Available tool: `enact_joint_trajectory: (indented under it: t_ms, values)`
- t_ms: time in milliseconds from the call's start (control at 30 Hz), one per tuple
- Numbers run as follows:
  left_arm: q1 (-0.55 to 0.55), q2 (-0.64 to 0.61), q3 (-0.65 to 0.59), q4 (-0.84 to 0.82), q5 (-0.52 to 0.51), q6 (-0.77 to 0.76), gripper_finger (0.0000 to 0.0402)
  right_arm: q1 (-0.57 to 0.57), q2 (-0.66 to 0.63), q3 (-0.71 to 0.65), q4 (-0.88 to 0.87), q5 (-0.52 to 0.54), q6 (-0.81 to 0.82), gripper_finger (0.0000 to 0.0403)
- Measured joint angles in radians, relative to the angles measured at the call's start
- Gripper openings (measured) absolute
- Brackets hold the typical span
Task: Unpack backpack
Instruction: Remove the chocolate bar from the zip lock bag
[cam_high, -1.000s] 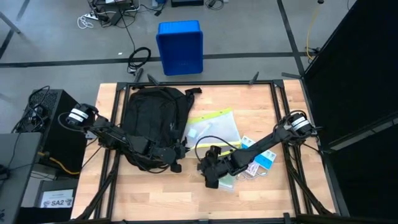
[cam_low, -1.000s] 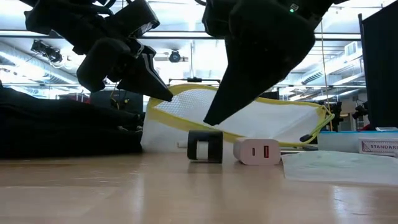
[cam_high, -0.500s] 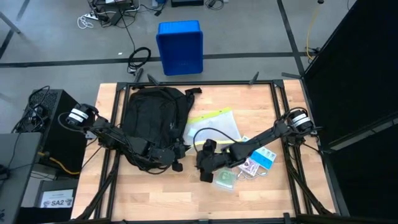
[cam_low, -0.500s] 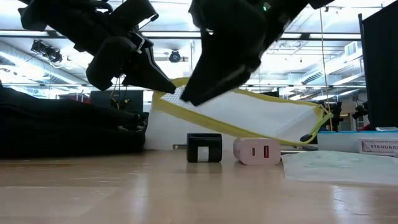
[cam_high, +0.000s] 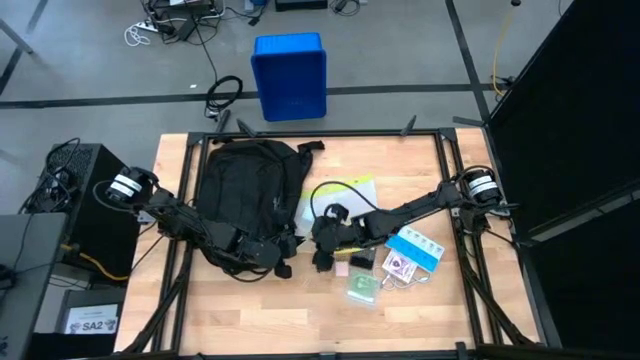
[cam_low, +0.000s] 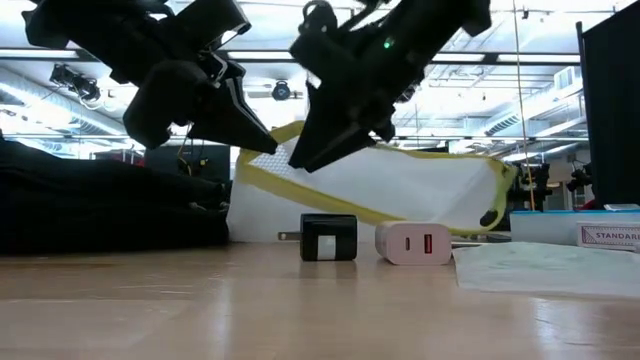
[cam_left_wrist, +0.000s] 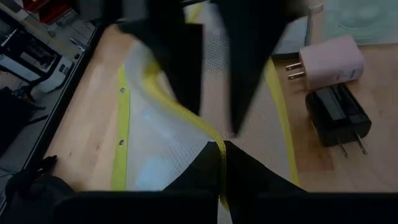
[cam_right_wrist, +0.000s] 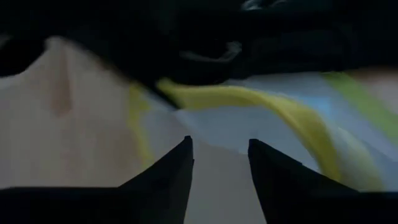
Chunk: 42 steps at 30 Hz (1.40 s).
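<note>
The backpack lies flat on the left half of the desk, its opening facing the near right. The left gripper sits at the bag's near right corner with its fingers closed; in the left wrist view they appear pressed together over the yellow edge of the mesh pouch, though whether they actually pinch it cannot be confirmed.

The right gripper hovers just right of the bag's mouth, above the pouch's near edge. Its fingers stand narrowly apart with nothing between them — pouch mesh and yellow binding show in the gap.

Items already on the desk: a black charger and a pink charger side by side in front of the pouch, plus a blue card packet and a clear sachet farther right.

Recommended procedure for the step in hand, judged to be a further reach into the pouch's opening:

- Keep the left gripper steady, so that the bag edge or pouch it anchors does not drift.
- Bring the right gripper in low and level, clearing the two chargers below its path.
- Open the fingers before entering the opening; closing early risks snagging fabric or the pouch binding.
- Lift any item clear before travelling right — dragging would sweep the loose items.
</note>
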Motion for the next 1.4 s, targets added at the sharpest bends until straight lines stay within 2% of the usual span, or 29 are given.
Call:
enact_joint_trajectory:
  t_ms: [167,300,467,733,900,967,1033,1267,1400]
  values:
    - [0.000,0.000,0.000,0.000,0.000,0.001,0.0000,-0.031,0.000,0.000,-0.032,-0.002,-0.069,0.0112]
    - [0.000,0.000,0.000,0.000,0.000,0.001,0.0000,-0.034,0.015,0.000,-0.036,-0.011,-0.133,0.0120]
    - [0.000,0.000,0.000,0.006,0.000,0.001,0.0000,-0.032,0.085,-0.001,-0.055,-0.015,-0.174,0.0153]
    - [0.000,0.000,0.000,0.003,0.000,0.001,0.0000,-0.038,0.150,-0.002,-0.033,0.127,-0.174,0.0219]
    - [0.000,0.000,0.000,0.002,0.000,0.001,0.0000,-0.060,0.150,-0.001,-0.028,0.093,-0.170,0.0236]
    - [0.000,0.000,0.000,0.002,0.000,0.001,0.0000,-0.080,0.153,0.000,-0.034,0.058,-0.140,0.0226]
    - [0.000,0.000,0.000,0.001,0.000,0.000,0.0000,-0.099,0.162,0.002,-0.036,0.048,-0.107,0.0199]
    - [0.000,0.000,0.000,-0.004,0.014,-0.002,0.0000,-0.124,0.155,0.002,-0.066,0.021,-0.087,0.0025]
    - [0.000,0.000,0.000,-0.009,0.019,-0.001,0.0000,-0.109,0.140,-0.001,-0.078,0.020,-0.089,0.0006]
